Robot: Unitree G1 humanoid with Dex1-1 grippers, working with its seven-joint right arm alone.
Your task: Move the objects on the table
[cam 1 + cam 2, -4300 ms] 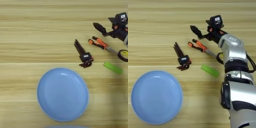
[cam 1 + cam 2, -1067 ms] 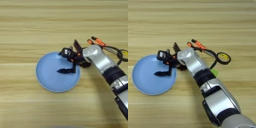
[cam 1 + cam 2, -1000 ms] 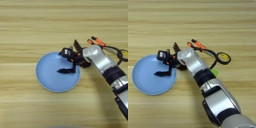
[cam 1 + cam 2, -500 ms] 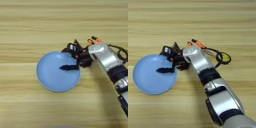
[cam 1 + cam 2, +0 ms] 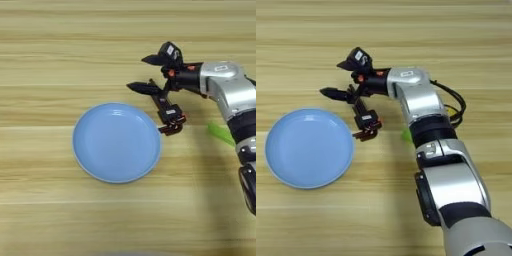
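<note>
Left eye view is showing the light-blue plate [image 5: 116, 143] sitting on the wooden desk [image 5: 60, 55], and everything else is lying to the right of that plate. The black hex-key set [image 5: 167, 111] is resting just off the plate's upper-right rim, its holder end with red markings nearly touching the rim and its keys fanning up and away from the plate. The right gripper [image 5: 145, 73] is hovering above and to the right of the plate, directly over the far ends of the hex keys, with its two black fingers spread wide apart and nothing between them: one finger is pointing left at a higher level, the other is pointing left lower down, closer to the plate. The silver forearm [image 5: 415, 102] is reaching in from the right side of the plate, passing over the desk beyond the hex-key set. A small green piece [image 5: 220, 133] is lying further right of the plate, past the hex-key set, partly hidden by the arm. The pliers are not clearly showing; only black cable loops [image 5: 455, 107] are peeking out from behind the forearm, on the side away from the plate. The plate itself is holding nothing, and the gripper is not touching it.
</note>
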